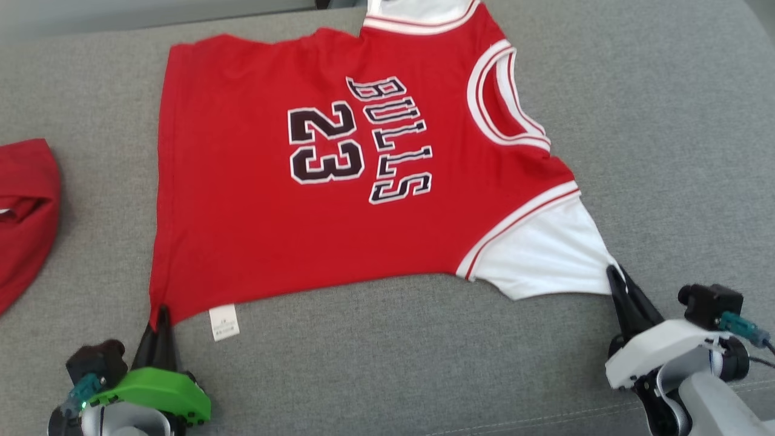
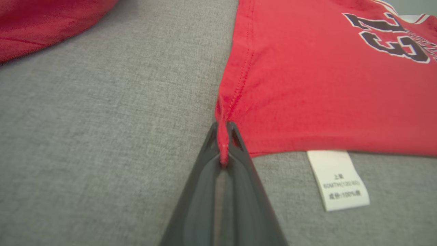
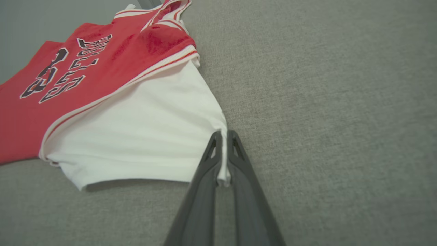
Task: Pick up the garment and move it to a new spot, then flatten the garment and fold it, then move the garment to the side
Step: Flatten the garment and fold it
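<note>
Broadly, one grey woven surface (image 1: 666, 121) carried everything. On it lay one garment (image 1: 254, 200), a red basketball jersey spread flat across the middle and far part of the head view, its hem toward the robot's left and its neck opening (image 1: 505, 103) toward the right. Its black lettering (image 1: 393, 139), "BULLS" beside the number 23, faced up. Two white sleeves could be counted: the near sleeve (image 1: 545, 254), drawn out to a point, and the far sleeve (image 1: 418, 12), cut off by the top edge of the view. One other red cloth (image 1: 24, 206) sat at the left edge, well apart from the garment and partly out of frame. There were two grippers, both at the near side of the garment, which stretched away from them. The left gripper (image 1: 162, 311), on a green housing at the lower left, was closed on the near hem corner; in the left wrist view a pinch of red fabric sat squeezed between its dark fingers (image 2: 239, 177). The right gripper (image 1: 613, 270), on a white housing at the lower right, was closed on the tip of the near sleeve, and the right wrist view showed a thin fold of white cloth clamped between its fingers (image 3: 205, 177). One small white label (image 1: 223, 322) stuck out from the near edge onto the surface, just beside the left gripper.
</note>
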